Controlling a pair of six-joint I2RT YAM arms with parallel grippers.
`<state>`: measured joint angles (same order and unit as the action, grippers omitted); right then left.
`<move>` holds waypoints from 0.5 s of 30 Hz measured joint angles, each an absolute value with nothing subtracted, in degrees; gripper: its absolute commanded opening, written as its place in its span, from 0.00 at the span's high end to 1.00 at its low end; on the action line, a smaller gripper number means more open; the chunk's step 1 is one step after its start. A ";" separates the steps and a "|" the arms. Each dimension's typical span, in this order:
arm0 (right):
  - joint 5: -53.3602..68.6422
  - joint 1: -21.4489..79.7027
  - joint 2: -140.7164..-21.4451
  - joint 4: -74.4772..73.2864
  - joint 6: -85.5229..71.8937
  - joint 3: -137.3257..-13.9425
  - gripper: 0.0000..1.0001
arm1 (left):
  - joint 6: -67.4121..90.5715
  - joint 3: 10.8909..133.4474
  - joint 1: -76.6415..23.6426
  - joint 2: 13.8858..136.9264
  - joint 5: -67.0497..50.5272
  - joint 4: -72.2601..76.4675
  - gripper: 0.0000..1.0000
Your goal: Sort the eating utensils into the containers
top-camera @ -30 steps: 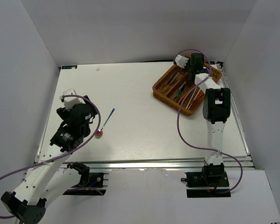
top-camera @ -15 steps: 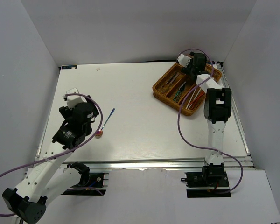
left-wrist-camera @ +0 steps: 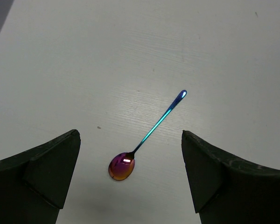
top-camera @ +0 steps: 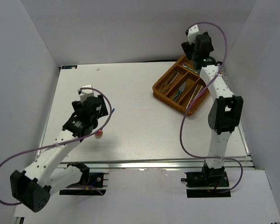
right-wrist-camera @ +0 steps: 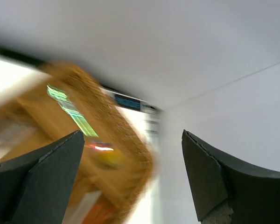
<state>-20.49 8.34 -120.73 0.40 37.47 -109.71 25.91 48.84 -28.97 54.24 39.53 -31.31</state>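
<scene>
One iridescent spoon [left-wrist-camera: 147, 136] lies alone on the white table, with a purple-gold bowl and a blue-teal handle. My left gripper [left-wrist-camera: 129, 140] hovers over it, open, with the spoon between and below the fingers and untouched. From above, the spoon's bowl [top-camera: 99, 134] peeks out beside the left wrist. The brown wicker tray [top-camera: 170, 98] stands at the back right with several utensils [top-camera: 182, 88] in its compartments. My right gripper [top-camera: 190, 50] is raised above the tray's far corner, open and empty. Its wrist view is blurred, showing the tray [right-wrist-camera: 126, 135] and a greenish handle [right-wrist-camera: 70, 112].
White walls close in the table on three sides, and the right gripper is near the back wall. A small dark label [top-camera: 68, 67] sits at the table's far-left corner. Purple cables loop from both arms.
The right gripper has opened and lifted up and back from the tray. The left arm has swung right, bringing its open gripper over the spoon.
</scene>
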 measured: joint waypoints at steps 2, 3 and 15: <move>-18.11 9.74 -115.79 -6.42 27.57 -112.31 0.11 | 25.26 50.57 -28.95 58.15 36.75 -31.64 0.02; -14.74 10.52 -112.18 -9.41 22.55 -111.92 0.11 | 24.60 51.99 -28.95 60.40 35.51 -31.90 0.02; 18.59 14.00 -65.82 -8.84 -12.51 -60.42 0.11 | 16.32 69.23 -21.47 90.91 15.07 -32.53 0.05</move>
<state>18.59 14.00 -65.82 -8.84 -12.51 -60.42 16.32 69.23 -21.47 90.91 15.07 -32.53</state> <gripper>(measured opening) 0.894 0.964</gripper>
